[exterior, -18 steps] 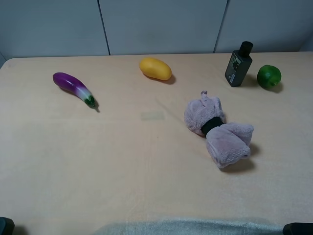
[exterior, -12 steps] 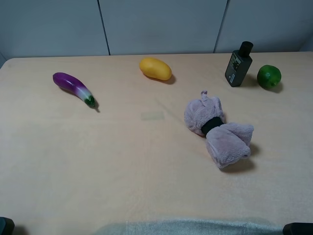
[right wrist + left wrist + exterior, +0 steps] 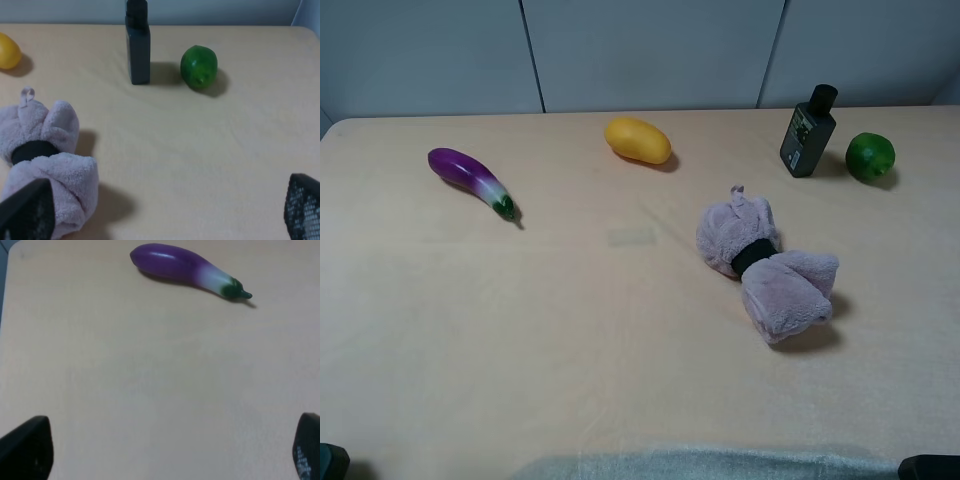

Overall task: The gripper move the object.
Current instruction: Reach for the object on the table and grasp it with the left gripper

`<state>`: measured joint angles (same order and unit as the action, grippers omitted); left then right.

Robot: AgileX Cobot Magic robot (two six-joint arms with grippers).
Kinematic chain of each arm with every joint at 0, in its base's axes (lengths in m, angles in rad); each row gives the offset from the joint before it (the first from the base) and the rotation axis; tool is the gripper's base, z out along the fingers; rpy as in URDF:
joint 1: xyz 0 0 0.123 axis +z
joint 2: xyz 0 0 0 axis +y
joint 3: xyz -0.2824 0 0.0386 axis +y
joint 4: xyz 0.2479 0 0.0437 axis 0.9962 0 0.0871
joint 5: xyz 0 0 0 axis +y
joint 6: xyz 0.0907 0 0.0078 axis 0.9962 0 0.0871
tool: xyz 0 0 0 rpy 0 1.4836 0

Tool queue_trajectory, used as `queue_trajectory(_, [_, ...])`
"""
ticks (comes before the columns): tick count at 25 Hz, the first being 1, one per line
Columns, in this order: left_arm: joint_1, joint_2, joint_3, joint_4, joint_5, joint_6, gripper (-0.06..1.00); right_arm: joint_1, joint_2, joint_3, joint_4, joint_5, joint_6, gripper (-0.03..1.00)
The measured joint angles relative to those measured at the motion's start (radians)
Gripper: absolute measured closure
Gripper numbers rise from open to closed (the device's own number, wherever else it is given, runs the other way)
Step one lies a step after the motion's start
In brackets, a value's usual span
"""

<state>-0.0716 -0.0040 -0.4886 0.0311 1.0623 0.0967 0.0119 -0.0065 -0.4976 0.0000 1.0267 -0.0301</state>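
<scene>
1. Left gripper (image 3: 166, 452): fingers spread wide, one dark tip at each side of its wrist cam. There's nothing between them but bare table (image 3: 150, 390), so it's empty.
2. Straight out in front of that gripper, well apart from it, is the toy eggplant (image 3: 185, 265). It's lying on its side, crosswise to my line of approach. The purple fat end is on the outer side and the little green stem points toward the right arm's side.
3. Right gripper (image 3: 165, 210): also wide and holding nothing. Close in front of it, on the side toward the left arm, sits a pinkish towel bundle (image 3: 45, 150) cinched with a black band. Farther ahead, a dark bottle (image 3: 138, 45) stands upright with a lime (image 3: 199, 67) just beside it.
4. A yellow fruit (image 3: 637, 139) sits far ahead, roughly between the two arms.
5. What changed in the last bit? Honestly nothing. On the overhead cam the eggplant (image 3: 470, 178) hasn't budged and neither arm has pushed out.
6. So I'd call the job not started, with the whole reach, grab and move left to do. I'd guess the left arm takes it, closing across the body. It looks glossy and round, so it could roll or squirt out.
</scene>
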Motion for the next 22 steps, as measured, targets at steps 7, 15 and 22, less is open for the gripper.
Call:
queue_trajectory(7, [0.0,0.0,0.0,0.0,0.0,0.0,-0.01,0.0,0.0,0.0,0.0,0.0,0.0,0.28])
queue_trajectory(15, [0.0,0.101,-0.079,0.0,-0.007,0.0,-0.01,0.0,0.0,0.0,0.0,0.0,0.0,0.28])
queue_trajectory(22, [0.0,0.318,-0.192,0.0,-0.012,0.0,-0.01,0.0,0.0,0.0,0.0,0.0,0.0,0.28])
